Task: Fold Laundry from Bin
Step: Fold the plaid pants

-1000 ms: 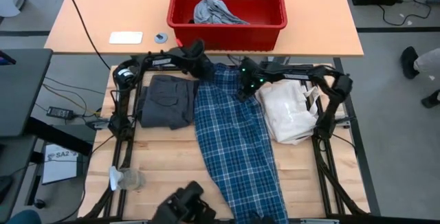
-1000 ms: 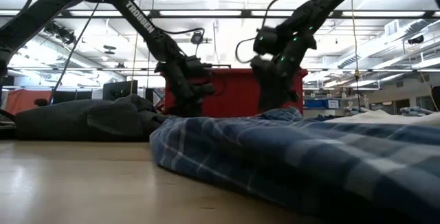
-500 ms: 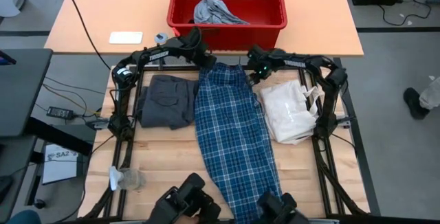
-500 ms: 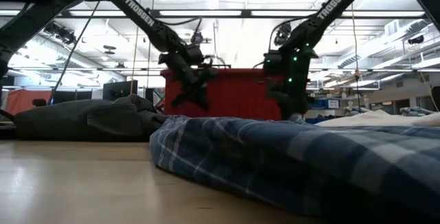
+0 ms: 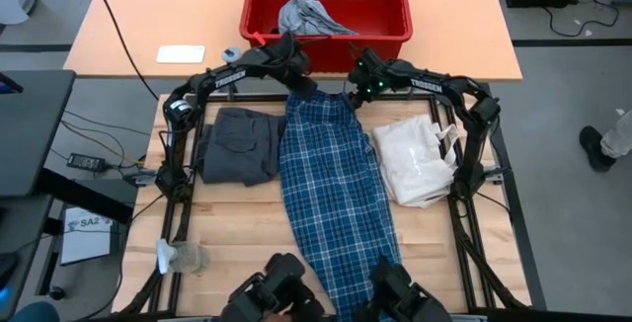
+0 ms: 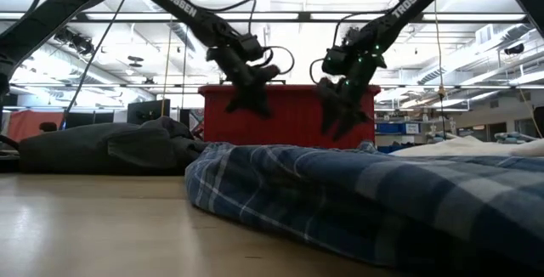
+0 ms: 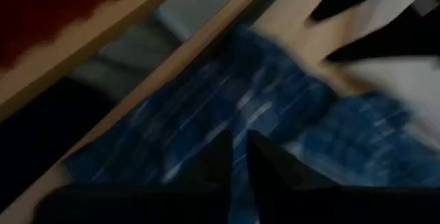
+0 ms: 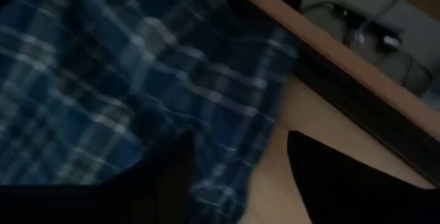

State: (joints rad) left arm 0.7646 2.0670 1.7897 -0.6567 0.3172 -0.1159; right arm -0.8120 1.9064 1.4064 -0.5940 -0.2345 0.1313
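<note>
The plaid pants are lying flat down the table's middle, beside the dark grey shorts [image 5: 240, 145]. Left gripper [image 5: 296, 72] is hovering nearly closed, empty; right gripper [image 5: 360, 75] is hanging spread wide, empty.

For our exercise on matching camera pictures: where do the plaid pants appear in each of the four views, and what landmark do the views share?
High view: plaid pants run down the table's middle, from the far edge to the near edge.
Low view: they fill the lower right foreground.
Left wrist view: blurred blue plaid across the middle.
Right wrist view: they cover the left half.
Shared landmark: the red bin, also in the low view and left wrist view, not the right wrist view.
</note>
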